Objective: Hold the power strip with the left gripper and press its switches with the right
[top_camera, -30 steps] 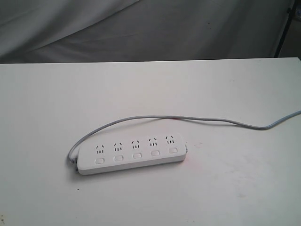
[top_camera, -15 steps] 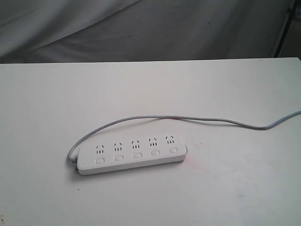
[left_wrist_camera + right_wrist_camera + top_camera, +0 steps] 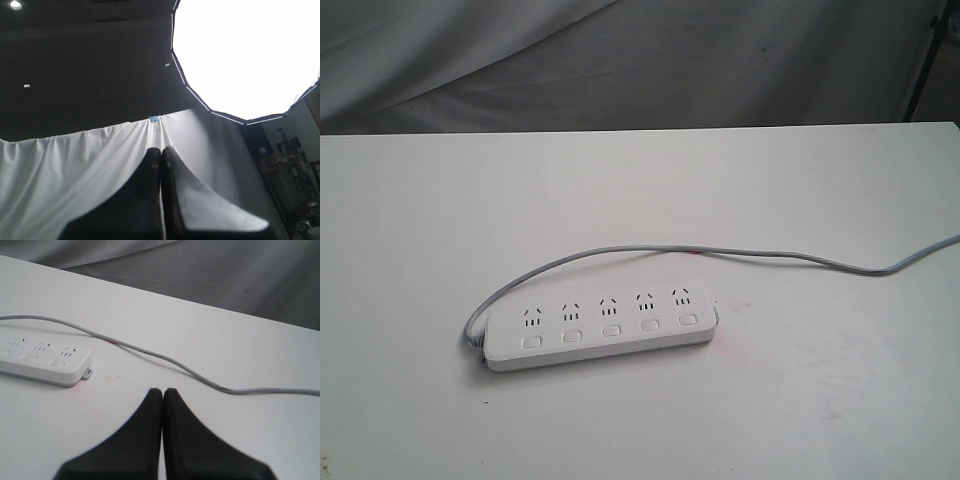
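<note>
Right gripper (image 3: 162, 391), fingers pressed together, hovers over the table (image 3: 840, 400), near but clear of the power strip (image 3: 600, 327). Left gripper (image 3: 161, 150), likewise closed, points at a white drape (image 3: 60, 170). Strip lies flat left of the table's middle, switches (image 3: 610, 331) upward, cord (image 3: 770, 257) reaching the right edge.

Reads as a lab or studio rig, not a home; plain white table (image 3: 410, 200) backed by draped grey cloth (image 3: 620, 60); large many-sided light panel (image 3: 250, 50) overhead under a dark ceiling (image 3: 75, 60) with small spot lamps (image 3: 15, 5); cluttered racks (image 3: 295, 150) off to one side; black stand leg (image 3: 923, 70) past the table's far corner.
</note>
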{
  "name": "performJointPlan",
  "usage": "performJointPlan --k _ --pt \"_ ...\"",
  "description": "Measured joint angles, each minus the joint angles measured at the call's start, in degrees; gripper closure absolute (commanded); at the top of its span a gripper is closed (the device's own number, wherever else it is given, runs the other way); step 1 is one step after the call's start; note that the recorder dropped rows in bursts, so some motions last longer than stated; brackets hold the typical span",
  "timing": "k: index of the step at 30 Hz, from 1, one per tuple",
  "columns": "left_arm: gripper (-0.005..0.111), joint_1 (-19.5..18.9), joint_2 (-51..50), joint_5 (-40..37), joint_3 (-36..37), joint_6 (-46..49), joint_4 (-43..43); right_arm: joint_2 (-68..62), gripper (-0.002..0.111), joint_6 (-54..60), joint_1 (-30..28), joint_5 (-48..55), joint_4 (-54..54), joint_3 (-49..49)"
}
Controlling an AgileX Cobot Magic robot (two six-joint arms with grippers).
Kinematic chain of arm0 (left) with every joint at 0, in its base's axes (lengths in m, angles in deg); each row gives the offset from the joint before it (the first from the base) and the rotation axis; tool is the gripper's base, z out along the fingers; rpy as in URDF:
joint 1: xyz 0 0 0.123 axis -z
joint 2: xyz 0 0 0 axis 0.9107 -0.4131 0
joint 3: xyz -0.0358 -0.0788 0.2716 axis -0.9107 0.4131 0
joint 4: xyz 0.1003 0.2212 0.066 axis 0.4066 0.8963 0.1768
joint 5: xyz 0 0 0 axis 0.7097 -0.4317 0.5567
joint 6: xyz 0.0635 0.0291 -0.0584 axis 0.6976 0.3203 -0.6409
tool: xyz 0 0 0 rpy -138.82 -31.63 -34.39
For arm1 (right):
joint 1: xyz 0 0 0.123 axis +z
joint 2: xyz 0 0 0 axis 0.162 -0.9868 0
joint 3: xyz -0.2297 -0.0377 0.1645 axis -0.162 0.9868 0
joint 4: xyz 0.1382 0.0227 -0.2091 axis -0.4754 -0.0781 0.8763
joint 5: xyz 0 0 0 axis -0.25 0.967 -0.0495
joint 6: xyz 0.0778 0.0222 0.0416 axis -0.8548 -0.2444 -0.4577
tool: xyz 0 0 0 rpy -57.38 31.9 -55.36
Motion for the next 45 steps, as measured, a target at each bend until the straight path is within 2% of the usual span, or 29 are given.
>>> performJointPlan --k 8,34,37,38,40,43,44,45 --pt "0.107 0.0 5.44 0.0 -0.1 0.0 0.0 0.0 0.108 -0.1 0.0 0.0 0.0 0.0" --pt "0.107 0.0 5.58 -0.21 -0.1 0.0 0.74 0.0 0.108 -0.1 0.0 0.11 0.0 0.0" --pt "0.107 0.0 5.58 -2.58 -0.2 -0.98 6.69 0.0 0.108 -0.1 0.0 0.11 0.0 0.0" --pt "0.107 0.0 5.58 -6.06 -0.2 -3.4 13.83 0.0 0.108 -0.1 0.0 0.11 0.0 0.0" --pt "0.107 0.0 5.58 -9.33 -0.2 -6.65 20.23 0.0 0.108 -0.1 0.0 0.11 0.0 0.0" --pt "0.107 0.0 5.58 -11.05 -0.2 -19.65 31.27 0.0 0.108 -0.1 0.0 0.11 0.0 0.0" --pt "0.107 0.0 5.58 -10.06 -0.2 -27.9 36.0 0.0 0.108 -0.1 0.0 0.11 0.0 0.0" --pt "0.107 0.0 5.58 -9.2 -0.2 -32.28 38.88 0.0 0.108 -0.1 0.0 0.11 0.0 0.0"
